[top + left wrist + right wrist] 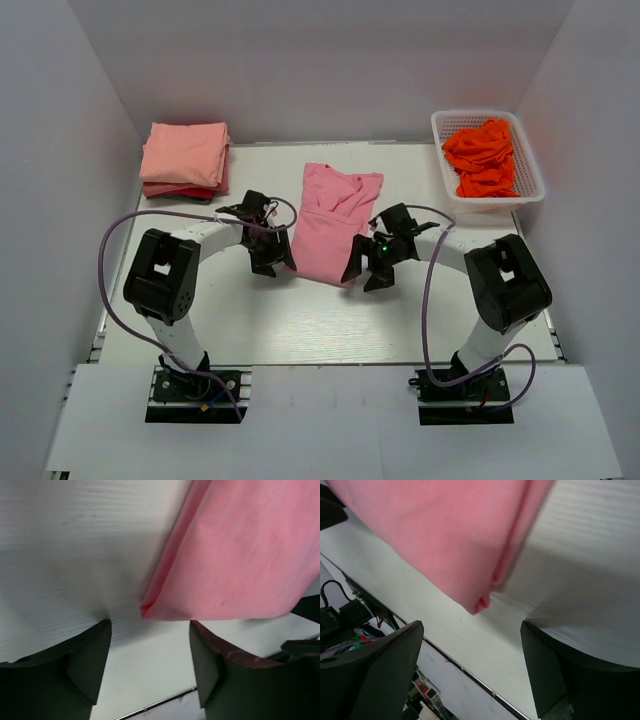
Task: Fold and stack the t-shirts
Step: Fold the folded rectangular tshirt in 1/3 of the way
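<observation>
Top external: smooth rose-pink t-shirt (330, 235), perhaps doubled, between left claw (274, 264) and right claw (365, 276), both spread.

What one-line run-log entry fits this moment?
pink t-shirt: part-folded, centre | left gripper: open, beside its near-left corner | right gripper: open, beside near-right corner | folded stack: far left

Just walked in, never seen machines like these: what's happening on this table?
Two robot arms are folding t-shirts. A rose-pink cloth t-shirt lies partly folded in the middle of the white table. The left gripper and right gripper sit open at its near corners, holding nothing. A stack of folded shirts, salmon-peach on top, sits far left. Crumpled orange-red shirts fill a white lattice plastic basket far right.
</observation>
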Robot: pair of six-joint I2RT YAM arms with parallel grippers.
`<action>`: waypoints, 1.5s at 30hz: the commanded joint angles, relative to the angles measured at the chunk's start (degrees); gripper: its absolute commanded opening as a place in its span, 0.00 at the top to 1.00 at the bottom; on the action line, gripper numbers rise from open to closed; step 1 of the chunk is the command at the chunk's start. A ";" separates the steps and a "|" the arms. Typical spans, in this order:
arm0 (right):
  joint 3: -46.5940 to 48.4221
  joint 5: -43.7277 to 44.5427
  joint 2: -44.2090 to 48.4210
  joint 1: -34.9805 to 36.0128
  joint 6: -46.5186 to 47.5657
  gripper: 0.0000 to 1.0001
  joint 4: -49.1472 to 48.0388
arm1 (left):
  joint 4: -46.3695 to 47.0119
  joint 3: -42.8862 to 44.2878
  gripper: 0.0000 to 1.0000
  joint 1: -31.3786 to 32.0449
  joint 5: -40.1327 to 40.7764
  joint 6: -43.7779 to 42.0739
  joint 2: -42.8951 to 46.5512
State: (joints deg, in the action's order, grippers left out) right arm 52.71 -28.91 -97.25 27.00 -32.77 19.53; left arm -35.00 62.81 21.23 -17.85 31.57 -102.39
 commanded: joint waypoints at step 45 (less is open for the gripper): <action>16.72 26.62 14.99 0.51 -3.61 1.00 19.50 | -21.69 35.33 1.00 2.23 5.45 1.82 -0.23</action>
State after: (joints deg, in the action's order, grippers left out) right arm 66.41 -8.10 -80.84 29.45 -38.33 36.05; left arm -56.77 92.18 23.97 -17.17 32.25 -98.74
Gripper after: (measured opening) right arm 0.011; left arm 0.021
